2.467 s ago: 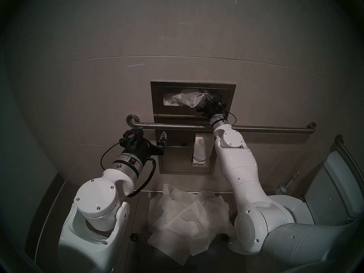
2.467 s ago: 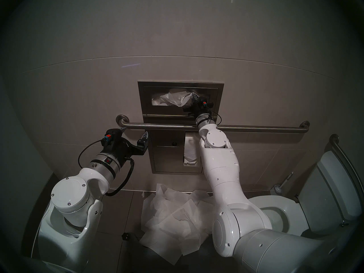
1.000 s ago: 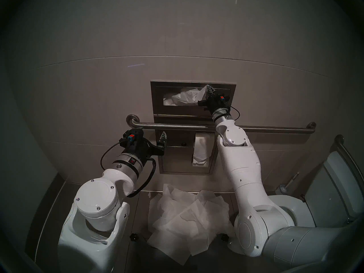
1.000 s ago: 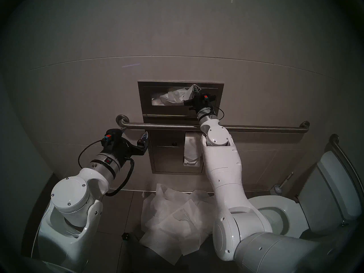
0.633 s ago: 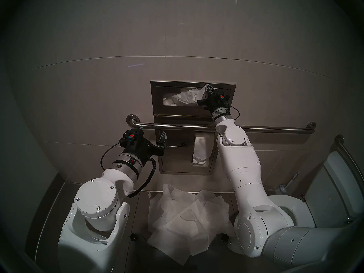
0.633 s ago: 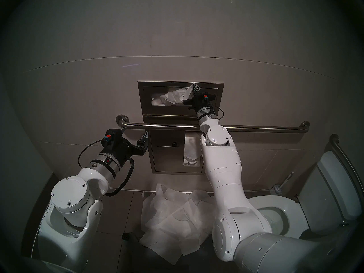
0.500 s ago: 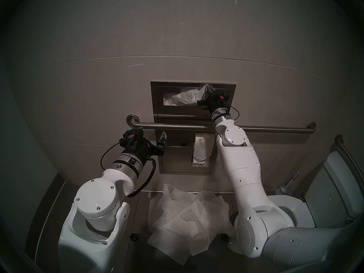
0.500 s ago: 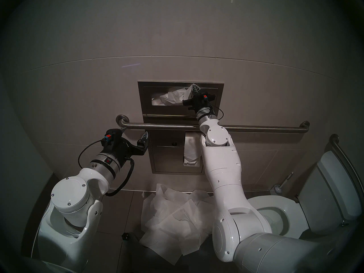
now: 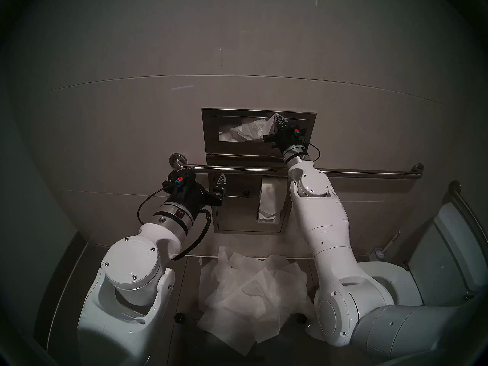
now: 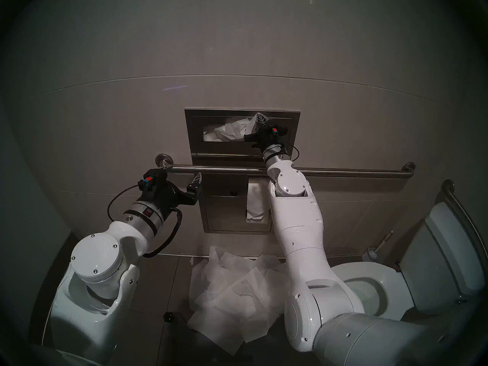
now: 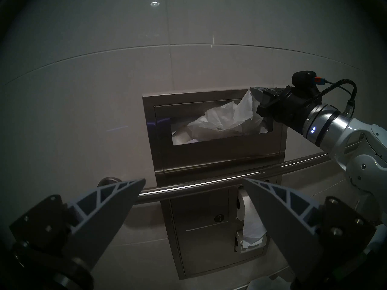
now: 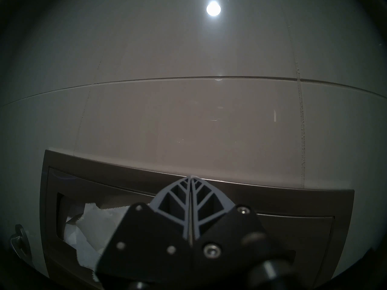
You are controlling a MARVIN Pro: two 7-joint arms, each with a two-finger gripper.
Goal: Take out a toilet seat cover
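Toilet seat cover (image 11: 225, 118) bunches from the dispenser (image 11: 211, 157), corner pinched in the right claw (image 12: 191, 191); left claw (image 11: 193, 185) gapes wide.

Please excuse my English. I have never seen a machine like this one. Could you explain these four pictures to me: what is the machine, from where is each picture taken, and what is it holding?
This is a robot with two white arms in a toilet stall. The two wide pictures come from cameras on its head, looking down at a tiled wall. The other two come from a camera on each wrist.

The right gripper is shut on the toilet seat cover, a thin crumpled white sheet partly drawn out of the steel dispenser set in the wall. In the right wrist picture its two grey fingers are pressed together.

The left gripper is open and empty, near the grab bar.

Lower in the same panel hangs a toilet paper roll. On the floor lies a heap of white sheets. The toilet stands at the right.
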